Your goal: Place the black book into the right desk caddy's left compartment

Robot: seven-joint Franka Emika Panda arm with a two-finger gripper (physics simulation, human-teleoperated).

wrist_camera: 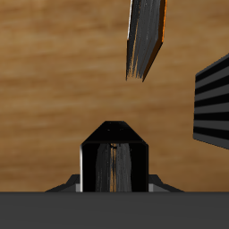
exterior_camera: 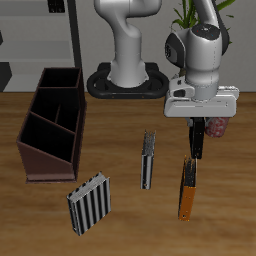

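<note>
The black book (exterior_camera: 195,152) hangs upright above the table, and my gripper (exterior_camera: 196,132) is shut on its upper end. In the wrist view the gripper (wrist_camera: 114,174) closes on the black book (wrist_camera: 114,134), which shows end-on as a dark wedge over the wood. The right desk caddy (exterior_camera: 50,120), dark reddish-brown with inner dividers, stands well away from the gripper across the table. Nothing shows inside its compartments.
An orange-spined book (exterior_camera: 187,190) (wrist_camera: 146,40) stands upright just in front of the gripper. A narrow striped book (exterior_camera: 148,160) lies between the gripper and the caddy. A wider striped book (exterior_camera: 90,203) lies near the front edge. The robot base (exterior_camera: 125,80) stands behind.
</note>
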